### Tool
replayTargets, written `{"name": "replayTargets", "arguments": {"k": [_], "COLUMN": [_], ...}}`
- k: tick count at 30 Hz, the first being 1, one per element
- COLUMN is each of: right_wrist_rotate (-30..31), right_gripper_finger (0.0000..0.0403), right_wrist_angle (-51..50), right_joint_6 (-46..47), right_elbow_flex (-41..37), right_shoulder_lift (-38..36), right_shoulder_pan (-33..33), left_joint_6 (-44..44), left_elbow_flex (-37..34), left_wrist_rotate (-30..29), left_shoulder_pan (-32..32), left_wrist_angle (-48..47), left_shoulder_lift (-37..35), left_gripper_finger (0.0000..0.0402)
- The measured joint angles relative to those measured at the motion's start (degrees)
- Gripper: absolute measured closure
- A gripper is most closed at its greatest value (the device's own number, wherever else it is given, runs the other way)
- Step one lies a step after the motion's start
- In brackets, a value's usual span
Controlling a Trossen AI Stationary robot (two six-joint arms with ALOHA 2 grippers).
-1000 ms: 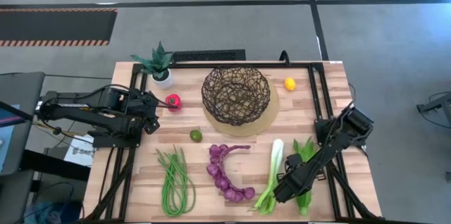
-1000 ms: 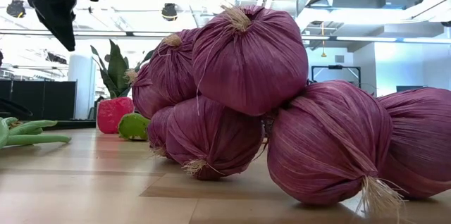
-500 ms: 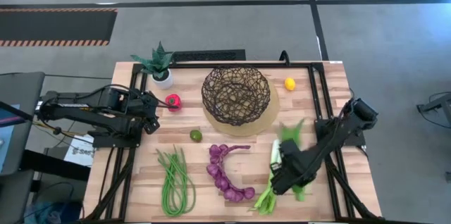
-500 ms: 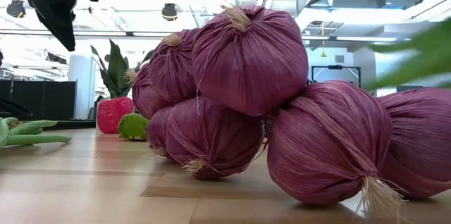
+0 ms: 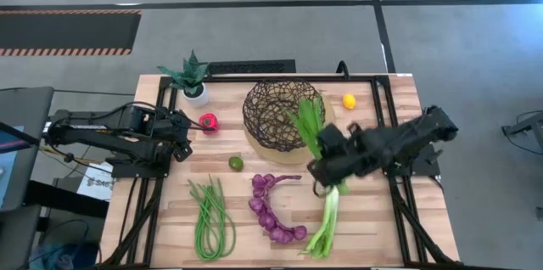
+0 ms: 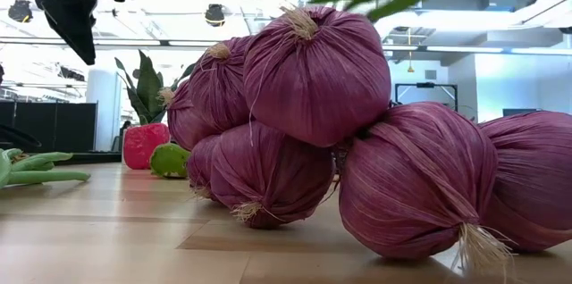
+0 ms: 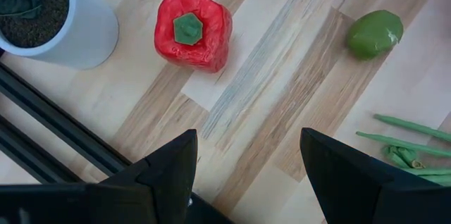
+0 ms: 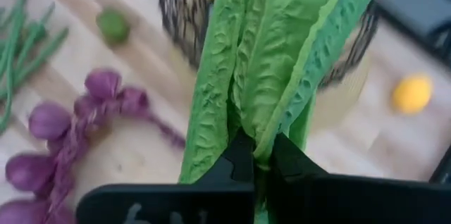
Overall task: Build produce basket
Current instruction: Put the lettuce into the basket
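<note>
The round dark brown woven-wire basket [image 5: 282, 114] sat on a tan round mat [image 5: 319, 143] at the bench's [image 5: 373, 236] twelve o'clock, holding nothing clearly visible. The right gripper [image 5: 325, 171] clamped one bunch of green leafy stalks [image 5: 309, 124] at the basket's four o'clock rim. The left gripper [image 5: 183, 137] hung with jaws wide near one red pepper [image 5: 208, 121].

- Wire basket [image 5: 282, 115]: dark, upright on mat.
- Leafy stalks [image 5: 309, 126]: clamped, held over basket's rim.
- Leek [image 5: 327, 222], green beans [image 5: 209, 217], onion string [image 5: 271, 206], red pepper [image 5: 208, 121], lime [image 5: 236, 163], lemon [image 5: 349, 100]: lying on table.
</note>
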Motion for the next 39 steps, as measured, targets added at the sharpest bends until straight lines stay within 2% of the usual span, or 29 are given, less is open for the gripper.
{"name": "replayTargets", "arguments": {"k": [4,11,15,18,25,29,31,34,36,39], "right_wrist_rotate": [4.42,20.02,28.83,31.73,31.65,30.59,30.50,30.18,30.68,26.54], "right_gripper_finger": [0.0394,0.0397,0.0397,0.0398,0.0398,0.0398,0.0400,0.0400,0.0400,0.0400], "right_wrist_angle": [4.54,24.38,31.54,31.97,30.29,33.72,38.86,48.09,58.81,73.09], "right_joint_6": [-15.02,-40.43,-47.16,-47.23,-37.23,-33.05,-32.74,-38.04,-46.45,-60.24], "right_elbow_flex": [4.62,5.89,5.87,5.85,3.85,0.51,-1.47,-4.61,-6.11,-9.22], "right_shoulder_lift": [-0.04,0.83,4.58,8.63,18.63,20.60,20.53,18.33,16.04,11.70], "right_shoulder_pan": [-6.77,-15.51,-18.03,-19.43,-24.43,-26.76,-26.92,-26.34,-25.57,-25.00], "left_joint_6": [-0.28,-0.42,-0.59,-1.82,-1.97,-1.78,-1.29,-0.40,0.17,0.20], "left_elbow_flex": [0.00,0.00,0.00,0.00,0.00,0.00,0.00,0.00,0.00,0.00], "left_wrist_rotate": [-0.02,-0.04,-0.21,-0.50,-0.55,-0.55,-0.55,-0.57,-0.57,-0.59], "left_shoulder_pan": [-0.01,-0.02,-0.02,-0.02,-0.02,-0.02,-0.01,-0.01,-0.01,-0.02], "left_wrist_angle": [0.00,0.02,0.23,0.24,0.28,0.28,0.28,0.26,0.30,0.28], "left_shoulder_lift": [0.00,-0.02,-0.02,-0.04,-0.02,0.00,-0.02,-0.01,0.00,-0.02], "left_gripper_finger": [0.0163,0.0163,0.0163,0.0163,0.0163,0.0163,0.0163,0.0163,0.0163,0.0163]}}
